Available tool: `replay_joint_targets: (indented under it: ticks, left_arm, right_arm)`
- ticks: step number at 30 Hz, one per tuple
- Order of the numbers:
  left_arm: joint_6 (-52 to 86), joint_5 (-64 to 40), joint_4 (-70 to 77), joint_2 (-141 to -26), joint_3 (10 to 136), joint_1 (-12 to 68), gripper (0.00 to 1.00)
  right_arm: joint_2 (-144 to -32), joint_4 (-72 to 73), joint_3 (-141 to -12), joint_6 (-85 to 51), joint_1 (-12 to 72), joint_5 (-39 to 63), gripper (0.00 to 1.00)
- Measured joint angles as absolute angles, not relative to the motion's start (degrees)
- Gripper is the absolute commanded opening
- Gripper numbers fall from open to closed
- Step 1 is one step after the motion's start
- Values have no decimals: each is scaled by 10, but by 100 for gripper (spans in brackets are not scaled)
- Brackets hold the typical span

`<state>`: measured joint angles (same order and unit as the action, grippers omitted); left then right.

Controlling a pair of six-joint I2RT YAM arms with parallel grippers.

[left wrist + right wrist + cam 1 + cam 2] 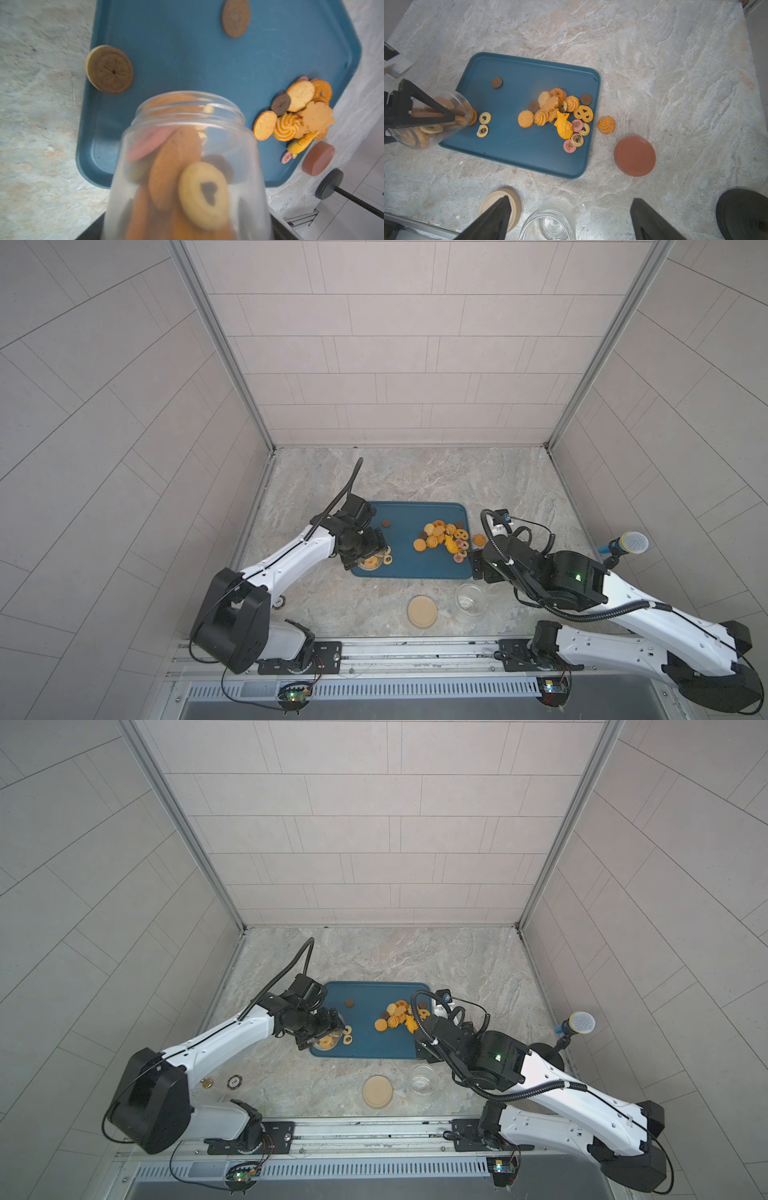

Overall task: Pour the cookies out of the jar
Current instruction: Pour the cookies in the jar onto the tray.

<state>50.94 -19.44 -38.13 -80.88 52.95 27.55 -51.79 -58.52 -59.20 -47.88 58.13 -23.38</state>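
Left pincer (366, 552) clamps tilted jar (187, 145); right pincer (571, 199) wide, empty. Reddish lid (634, 155): wrist views only.

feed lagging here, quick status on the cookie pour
Left gripper shut on tilted jar, mouth over tray. Some cookies out, many inside. Right gripper open. One swirl cookie off tray.

Clear glossy jar (187, 128), matt tray (519, 149)
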Motion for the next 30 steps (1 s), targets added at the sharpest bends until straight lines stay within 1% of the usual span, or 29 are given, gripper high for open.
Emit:
replay_joint_targets:
  ticks: [4,13,19,23,27,30]
  left_arm:
    - [542,-216,-395,-818,531,275,0]
    - [628,-243,-389,-768,530,273,0]
    - [689,-279,-348,-795,508,251,0]
    - [750,-289,-326,-760,471,252,0]
    - [786,-323,-303,-751,469,238,0]
    - [803,-309,-300,-728,475,239,0]
  right_arm:
    - [-517,-585,-592,-480,581,-234,94]
    - [-520,-587,-600,-480,577,-234,94]
    - [-524,-588,-604,-481,577,-233,93]
    - [-519,-591,-604,-481,573,-234,93]
    - [-520,-591,-604,-481,572,-233,93]
    - [-518,-590,-604,-483,572,-233,93]
